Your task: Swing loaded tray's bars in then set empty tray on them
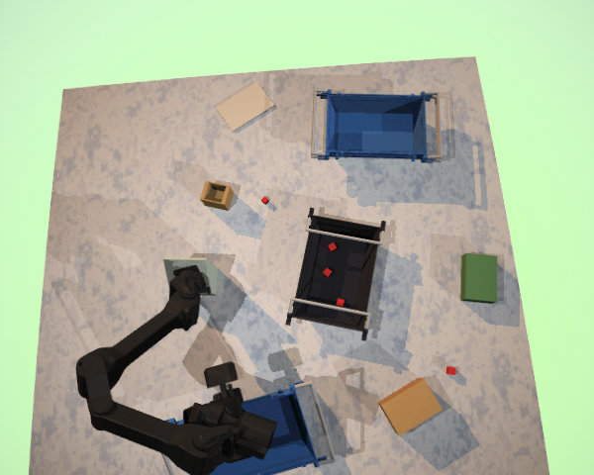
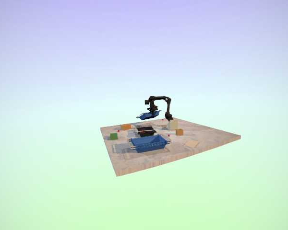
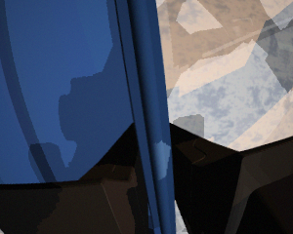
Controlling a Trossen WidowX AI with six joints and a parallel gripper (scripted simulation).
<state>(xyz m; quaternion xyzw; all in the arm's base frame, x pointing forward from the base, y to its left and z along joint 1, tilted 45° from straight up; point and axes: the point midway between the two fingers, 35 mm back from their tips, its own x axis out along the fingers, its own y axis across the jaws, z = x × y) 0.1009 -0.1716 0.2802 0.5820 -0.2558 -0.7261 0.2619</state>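
Held tray: one blue plastic open tray (image 1: pixel 292 429) (image 2: pixel 149 115) (image 3: pixel 54 97), tilted, up above the table.
Gripper: your black parallel-jaw gripper (image 2: pixel 152 113) (image 3: pixel 146 129) is clamped on that tray's wall.
Loaded tray: one black plastic open tray (image 1: pixel 301 270) (image 2: pixel 146 133) on the table, three small red cubes (image 1: pixel 328 271) inside (I counted from the top view).
Bars: two pale thin bars (image 1: pixel 344 236) (image 1: pixel 330 307), both across its top.
Other tray: one more blue tray (image 1: pixel 376 153) (image 2: pixel 150 147), standing well apart from your gripper.
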